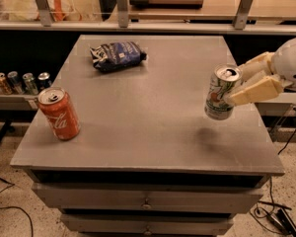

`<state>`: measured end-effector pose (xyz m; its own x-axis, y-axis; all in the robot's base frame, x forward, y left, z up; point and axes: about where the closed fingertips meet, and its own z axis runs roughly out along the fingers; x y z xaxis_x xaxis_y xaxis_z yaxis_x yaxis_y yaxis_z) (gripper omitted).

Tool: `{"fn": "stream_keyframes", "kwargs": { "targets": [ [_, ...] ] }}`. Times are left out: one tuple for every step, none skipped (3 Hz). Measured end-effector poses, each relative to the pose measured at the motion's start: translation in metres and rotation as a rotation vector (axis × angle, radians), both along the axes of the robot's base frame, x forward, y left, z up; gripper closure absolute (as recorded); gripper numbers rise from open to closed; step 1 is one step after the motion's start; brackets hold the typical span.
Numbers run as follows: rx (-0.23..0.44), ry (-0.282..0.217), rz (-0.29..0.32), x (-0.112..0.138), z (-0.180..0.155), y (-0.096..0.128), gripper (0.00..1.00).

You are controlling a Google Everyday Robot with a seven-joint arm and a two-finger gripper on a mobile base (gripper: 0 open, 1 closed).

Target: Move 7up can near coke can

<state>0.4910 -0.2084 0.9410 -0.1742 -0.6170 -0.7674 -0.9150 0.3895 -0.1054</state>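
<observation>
The 7up can, white with green and red markings and a silver top, hangs tilted above the right side of the grey table, clear of the surface with its shadow below it. My gripper comes in from the right edge and is shut on the can, its tan fingers on either side of it. The coke can, red with white script, stands upright near the table's front left corner, far from the 7up can.
A dark blue chip bag lies at the back left of the table. Several small cans stand on a low shelf left of the table. Drawers sit below the tabletop. Cables lie on the floor at right.
</observation>
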Motion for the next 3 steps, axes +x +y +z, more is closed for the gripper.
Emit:
{"fn": "stream_keyframes", "kwargs": {
  "targets": [
    [0.028, 0.016, 0.075, 0.005, -0.002, 0.022, 1.00],
    [0.060, 0.034, 0.206, 0.009, -0.001, 0.066, 1.00],
    [0.069, 0.044, 0.333, 0.008, 0.002, 0.114, 1.00]
  ]
}}
